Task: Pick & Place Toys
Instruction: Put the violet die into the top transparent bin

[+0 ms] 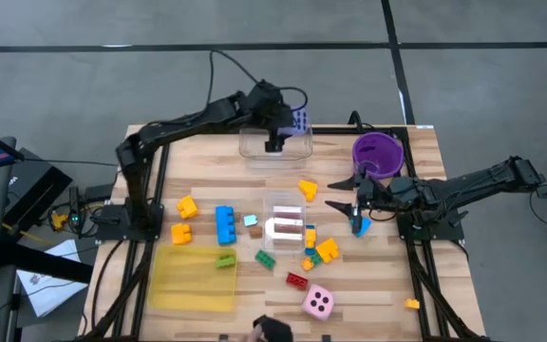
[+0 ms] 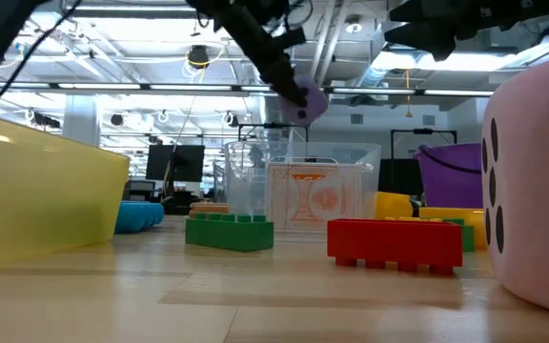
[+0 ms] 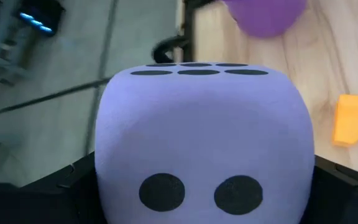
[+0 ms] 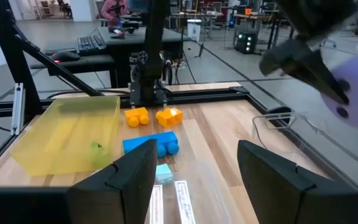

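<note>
While the left gripper [image 1: 283, 128] clamped a purple die [image 1: 299, 121] above the clear box [image 1: 275, 144] at twelve o'clock on the wooden table [image 1: 378, 285], we saw the right gripper [image 1: 347, 193] at three o'clock, part open, empty. Bricks, a pink die [image 1: 318, 302] and a yellow tray [image 1: 194, 278] lay around. Beyond stood a workshop with desks and monitors.

A wooden table [image 1: 425, 285] carries scattered toys [image 1: 283, 242], clear boxes [image 1: 284, 218], a yellow tray [image 1: 194, 278] and a purple bowl [image 1: 378, 152].
</note>
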`<action>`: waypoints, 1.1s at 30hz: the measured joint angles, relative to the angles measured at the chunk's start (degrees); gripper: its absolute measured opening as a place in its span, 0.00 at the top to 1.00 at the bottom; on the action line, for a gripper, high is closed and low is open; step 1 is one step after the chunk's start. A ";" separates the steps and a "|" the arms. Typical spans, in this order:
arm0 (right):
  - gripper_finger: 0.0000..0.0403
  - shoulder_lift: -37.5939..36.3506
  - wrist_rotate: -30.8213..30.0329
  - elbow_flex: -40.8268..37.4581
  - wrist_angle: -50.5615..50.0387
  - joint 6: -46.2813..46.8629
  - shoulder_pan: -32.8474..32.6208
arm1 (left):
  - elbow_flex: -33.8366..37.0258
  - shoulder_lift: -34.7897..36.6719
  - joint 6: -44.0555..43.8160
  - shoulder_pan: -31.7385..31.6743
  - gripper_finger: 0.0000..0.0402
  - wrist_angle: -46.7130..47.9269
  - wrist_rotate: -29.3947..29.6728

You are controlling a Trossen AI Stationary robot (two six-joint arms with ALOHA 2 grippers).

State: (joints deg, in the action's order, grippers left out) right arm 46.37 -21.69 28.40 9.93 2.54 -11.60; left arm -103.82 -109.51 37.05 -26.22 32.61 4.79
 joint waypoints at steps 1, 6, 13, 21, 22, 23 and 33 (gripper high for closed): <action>0.46 0.00 0.50 0.00 0.03 -0.02 0.00 | -0.56 -1.12 -0.17 -0.35 0.12 0.15 -0.53; 0.46 0.00 0.90 0.00 0.02 -0.02 0.00 | -0.73 -5.37 -2.30 -1.70 0.12 0.65 -1.92; 0.46 0.00 1.94 0.00 1.00 -0.02 0.00 | -0.73 -9.39 -3.31 -1.83 0.12 0.22 -2.21; 0.46 0.00 2.38 0.00 1.38 -0.25 0.00 | -0.38 -11.54 -3.47 -2.05 0.11 -0.36 -1.96; 0.46 0.00 2.38 0.00 1.40 -0.46 0.00 | -0.22 -11.50 -3.50 -2.05 0.11 -0.86 -1.97; 0.46 0.00 2.38 0.00 1.40 -0.66 0.00 | -0.11 -11.50 -3.95 -2.05 0.11 -0.70 -1.94; 0.46 0.00 2.38 0.00 1.51 -1.07 0.00 | 0.01 -11.50 -4.83 -2.14 0.08 -0.53 -1.82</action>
State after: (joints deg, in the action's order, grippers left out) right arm 46.37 -19.31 28.40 11.44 1.48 -11.60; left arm -103.81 -121.01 32.22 -28.36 32.08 2.96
